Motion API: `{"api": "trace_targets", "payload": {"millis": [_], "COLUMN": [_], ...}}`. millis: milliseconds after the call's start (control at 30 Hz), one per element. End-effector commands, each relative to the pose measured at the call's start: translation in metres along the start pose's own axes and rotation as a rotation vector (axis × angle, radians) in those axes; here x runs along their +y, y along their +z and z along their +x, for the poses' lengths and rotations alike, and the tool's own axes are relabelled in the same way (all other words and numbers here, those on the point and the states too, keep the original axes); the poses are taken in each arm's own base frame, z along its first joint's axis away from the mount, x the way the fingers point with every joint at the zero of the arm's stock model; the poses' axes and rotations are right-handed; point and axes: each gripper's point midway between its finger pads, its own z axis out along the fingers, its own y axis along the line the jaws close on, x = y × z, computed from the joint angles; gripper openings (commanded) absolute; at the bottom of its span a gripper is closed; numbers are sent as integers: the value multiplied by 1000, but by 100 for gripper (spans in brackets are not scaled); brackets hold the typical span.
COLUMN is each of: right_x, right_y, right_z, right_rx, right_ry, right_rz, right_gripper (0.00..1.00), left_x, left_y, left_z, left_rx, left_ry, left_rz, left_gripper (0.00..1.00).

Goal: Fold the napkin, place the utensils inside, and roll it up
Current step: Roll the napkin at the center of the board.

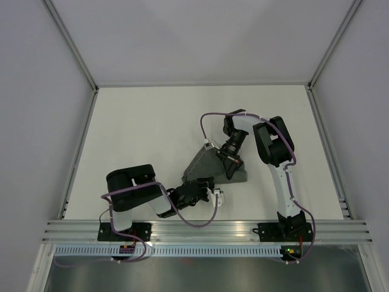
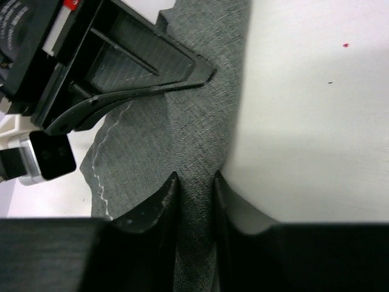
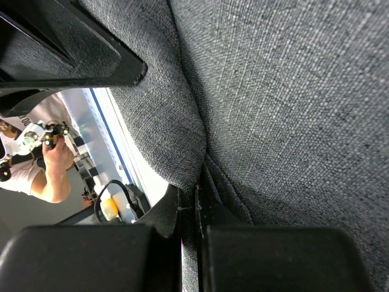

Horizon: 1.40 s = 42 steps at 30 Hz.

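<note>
Two pinches: left hand [image 2: 196,181], right hand [image 3: 191,198] on coarse-woven grey napkin [image 1: 200,167], triangular.

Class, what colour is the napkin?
The napkin is dark grey; clearest in the right wrist view.

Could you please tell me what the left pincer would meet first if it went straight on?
The napkin: a fold of it sits between the fingers of the left pincer. Further along, the right pincer, pinching the same cloth, looks next, though depth is unclear.
</note>
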Motion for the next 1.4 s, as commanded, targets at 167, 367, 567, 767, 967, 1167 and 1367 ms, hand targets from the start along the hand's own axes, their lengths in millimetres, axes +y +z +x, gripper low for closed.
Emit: {"api": "trace_targets", "payload": {"millis": [167,367,567,767,967,1167,1367], "right_x": [-69,-40,-14,-3,17,36,41], "right_y": [-13,-57,-111,-119,-93,-54,-22], "right_z": [-1,-30,-49,-36,-15,-12,-15], "right_rx": [42,-143,-348,-425,-423,-377,-345], "right_ry": [-149,-255,-372,-610,-810,-907,-968], "right_rz": [251,354,494,693,786,825,902], "right_gripper": [22,46,48,48,49,49,50], "left_x": [-25,-29,-39,-36,-45,-52,-55], "left_y": [1,-1,-4,-9,-12,-11,-10], "left_z": [12,13,18,19,25,29,30], "left_rx": [37,13,3,-22,-2,26,34], "left_ry": [-174,-424,-596,-702,-786,-809,-811], "left_rz": [142,191,228,231,274,308,324], "left_gripper": [4,2,2,2,2,2,2]}}
